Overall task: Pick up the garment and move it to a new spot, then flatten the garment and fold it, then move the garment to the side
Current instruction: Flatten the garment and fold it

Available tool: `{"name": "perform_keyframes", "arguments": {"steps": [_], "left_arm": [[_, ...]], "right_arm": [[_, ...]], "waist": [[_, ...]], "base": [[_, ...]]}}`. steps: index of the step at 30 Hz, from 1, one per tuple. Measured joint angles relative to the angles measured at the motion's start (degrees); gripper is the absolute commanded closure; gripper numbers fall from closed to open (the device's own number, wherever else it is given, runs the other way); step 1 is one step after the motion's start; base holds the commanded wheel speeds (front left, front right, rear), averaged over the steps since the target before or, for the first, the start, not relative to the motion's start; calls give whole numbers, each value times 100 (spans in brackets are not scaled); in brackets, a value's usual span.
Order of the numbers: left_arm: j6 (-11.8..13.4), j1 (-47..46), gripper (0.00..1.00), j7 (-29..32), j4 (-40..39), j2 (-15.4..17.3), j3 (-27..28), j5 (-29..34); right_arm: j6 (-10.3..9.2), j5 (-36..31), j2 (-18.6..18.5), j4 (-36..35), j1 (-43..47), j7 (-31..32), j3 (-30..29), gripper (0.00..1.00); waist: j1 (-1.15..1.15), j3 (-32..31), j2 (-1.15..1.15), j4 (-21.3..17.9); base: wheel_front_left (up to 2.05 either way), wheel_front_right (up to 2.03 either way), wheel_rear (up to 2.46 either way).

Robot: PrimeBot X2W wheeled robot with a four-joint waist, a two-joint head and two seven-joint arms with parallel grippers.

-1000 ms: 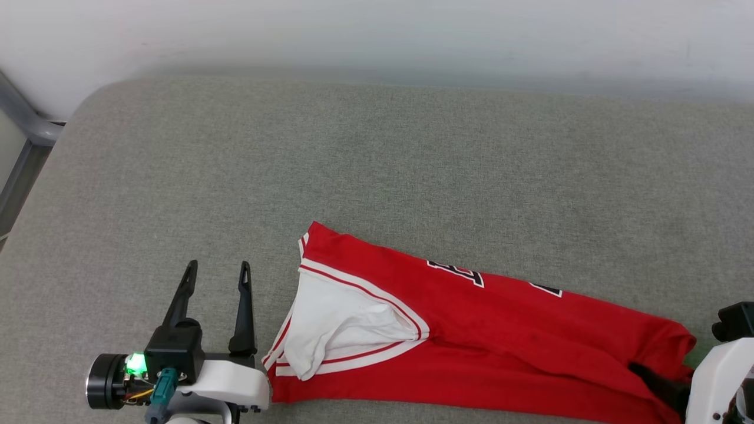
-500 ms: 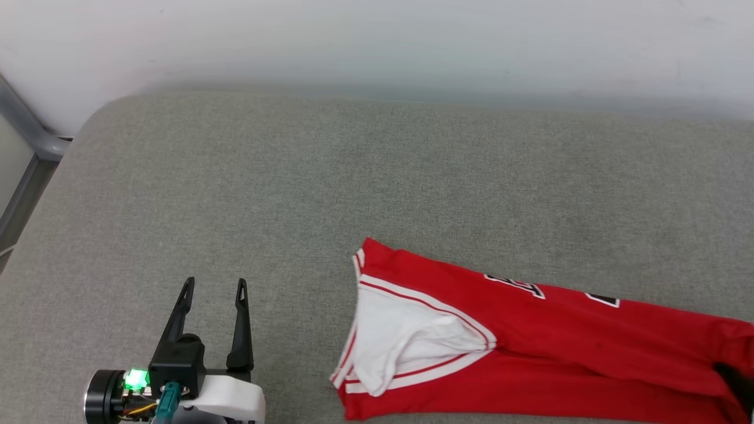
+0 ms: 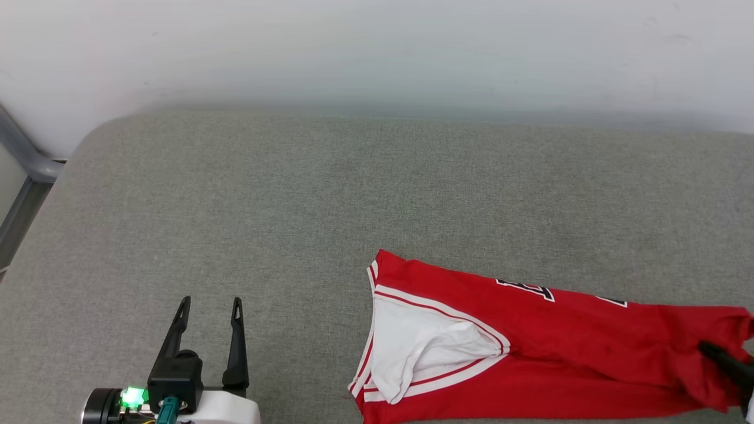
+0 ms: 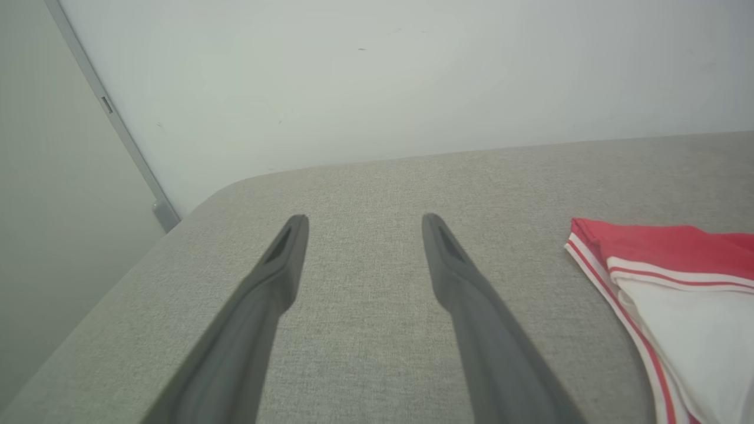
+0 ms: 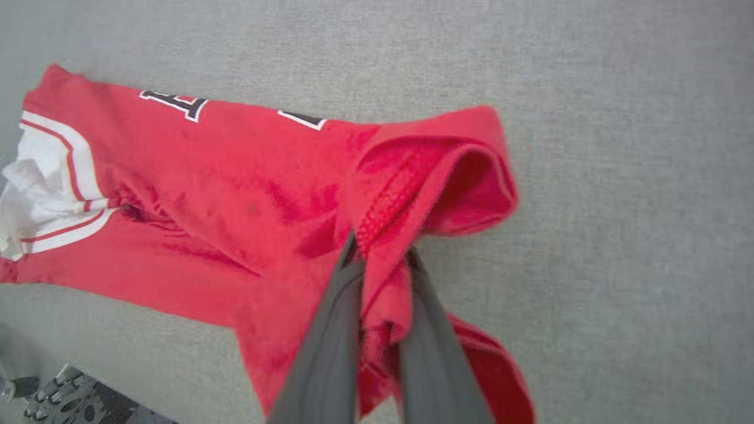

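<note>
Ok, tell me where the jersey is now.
The red jersey lies at the head view's lower right on the grey cushion, its right end pinched in the right gripper, well apart from the open left gripper.

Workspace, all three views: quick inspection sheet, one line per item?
Surface: grey fabric pad, with the garment on its near right part.
Job's things: garment, red with a white sleeve, lies as a long narrow strip with its lettering partly showing.
Clutter: nothing seen.
Grippers: left gripper open, holding nothing, apart from the garment; right gripper shut on the garment's bunched red end.
Cables: teal plug and thin wires at the left wrist, close to the arm.
Surroundings: white wall behind; grey metal frame at the left.
</note>
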Motion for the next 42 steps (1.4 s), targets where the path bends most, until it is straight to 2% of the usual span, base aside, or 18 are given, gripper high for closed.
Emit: {"name": "perform_keyframes", "arguments": {"steps": [6, 11, 16, 18, 28, 35, 42], "left_arm": [[-56, 36, 0, 0, 31, -49, 54, 69], [-112, 29, 0, 0, 62, -121, 59, 123], [-163, -79, 0, 0, 90, -190, 52, 163], [-216, -201, 0, 0, 124, -250, 52, 202], [-252, -379, 0, 0, 190, -347, 77, 244], [-268, -486, 0, 0, 211, -393, 69, 261], [-278, -563, 0, 0, 272, -431, 74, 293]], "right_arm": [[0, -98, 129, -854, 90, 135, -7, 100], [0, -427, 534, -1376, -164, 428, 140, 100], [0, -910, 1074, -1566, -712, 836, 614, 100], [0, -1308, 1622, -1272, -1474, 1210, 1302, 100], [0, -1443, 2474, -464, -2649, 1454, 2415, 100], [0, -1512, 2900, 352, -3130, 1421, 2987, 100], [2, -1624, 3122, 1272, -3318, 1214, 3434, 100]], "waist": [[0, -37, 0, 3], [0, 4, 0, 36], [0, 117, 0, 92], [0, 261, 0, 211], [1, 490, 0, 352], [0, 648, 0, 418], [0, 762, 0, 418]], "base": [[0, 0, 0], [0, 0, 0], [0, 0, 0], [0, 0, 0], [0, 0, 0], [0, 0, 0], [0, 0, 0]]}}
